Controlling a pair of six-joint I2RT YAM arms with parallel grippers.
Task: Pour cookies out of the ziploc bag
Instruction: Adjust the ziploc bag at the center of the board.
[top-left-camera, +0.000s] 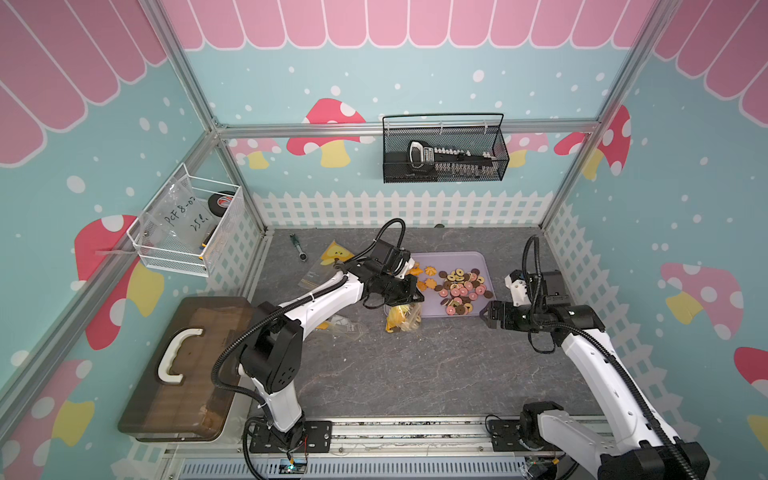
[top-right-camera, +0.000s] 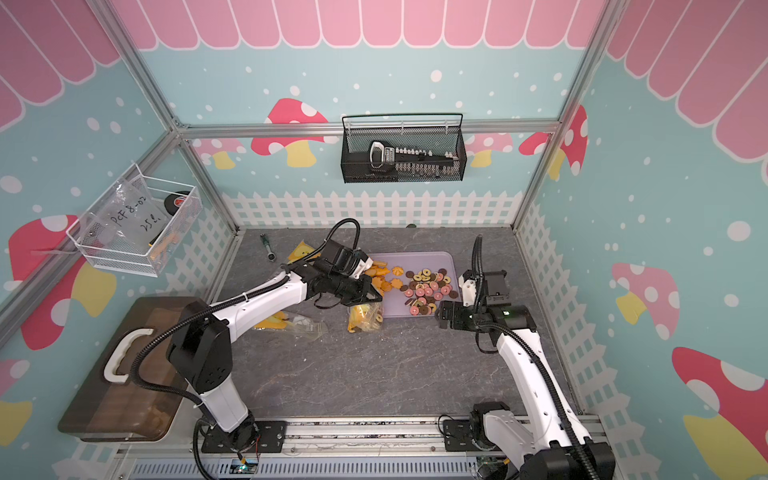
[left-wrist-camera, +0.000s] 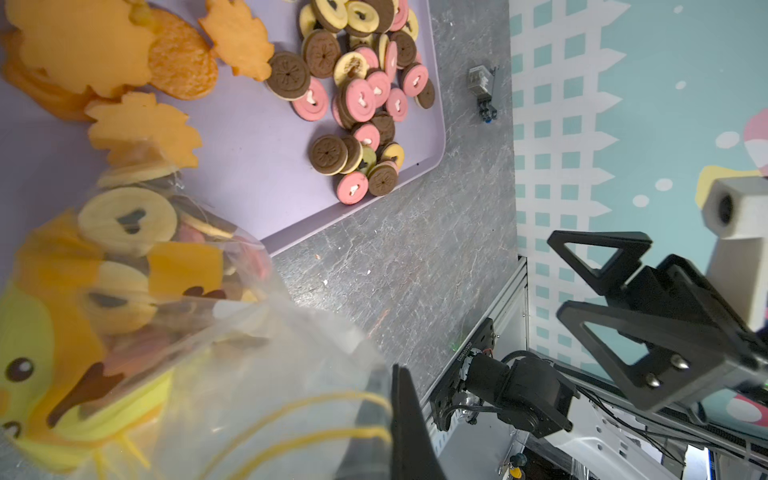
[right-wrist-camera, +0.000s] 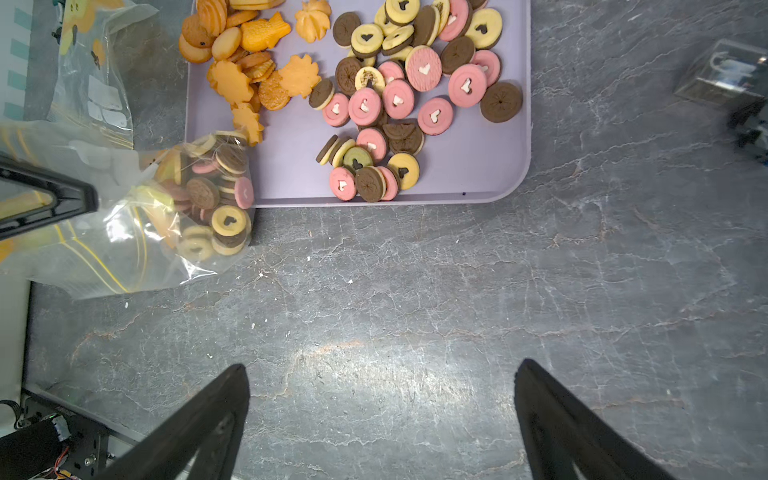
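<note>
Bag: the clear plastic ziploc bag with a yellow duck print (top-left-camera: 402, 319) hangs from the left claw at the near corner of the shallow lilac plastic tray (top-left-camera: 482, 259). In the right wrist view its loaded end overlaps the tray's rim.
Left claw: the left claw (top-left-camera: 417, 297) is clamped tight on the bag's bare film, at the end with the thin yellow lines.
Right claw: the right claw (right-wrist-camera: 382, 415) has its jaws spread wide with nothing between them. It is over the bare grey stone-look table (right-wrist-camera: 415, 311), well apart from the bag.
Cookies: small round brown, pink and tan cookies with centre holes (right-wrist-camera: 212, 195) are bunched inside the bag. Many loose cookies (right-wrist-camera: 395, 99), orange-golden ones among them, lie on the tray.
Handling: the film looks limp, slick and nearly weightless. I reckon all the weight sits in the hard little cookies, which will slide and drag the bag about.
Where to hold: I cannot tell which end is open. My guess is to pinch empty film at a corner, away from the lump.
</note>
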